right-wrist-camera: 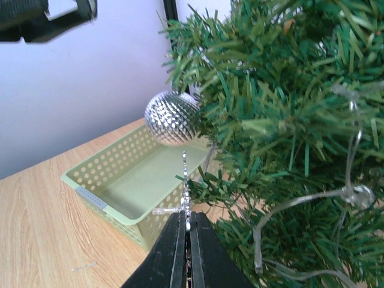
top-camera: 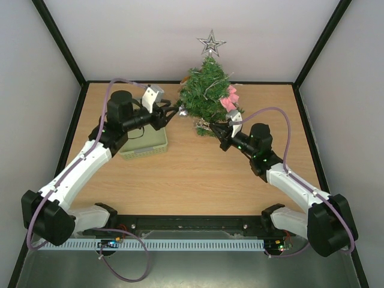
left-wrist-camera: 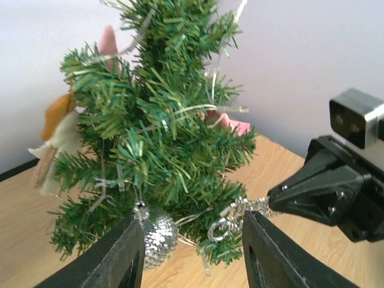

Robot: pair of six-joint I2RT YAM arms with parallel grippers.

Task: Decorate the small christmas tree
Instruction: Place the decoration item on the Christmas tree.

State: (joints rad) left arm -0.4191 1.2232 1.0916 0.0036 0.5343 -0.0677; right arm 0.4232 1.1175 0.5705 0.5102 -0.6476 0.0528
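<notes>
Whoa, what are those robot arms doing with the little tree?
They are decorating the tree. The left gripper is open, right by a silver ball that hangs on a low branch. The right gripper is shut on a thin silver string low on the tree. A star sits on top and a pink bow is on one side. A green basket stands next to the tree.

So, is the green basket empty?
Empty, as far as shown: the right wrist view shows the pale green basket with a bare floor; its right end is hidden behind the tree.
</notes>
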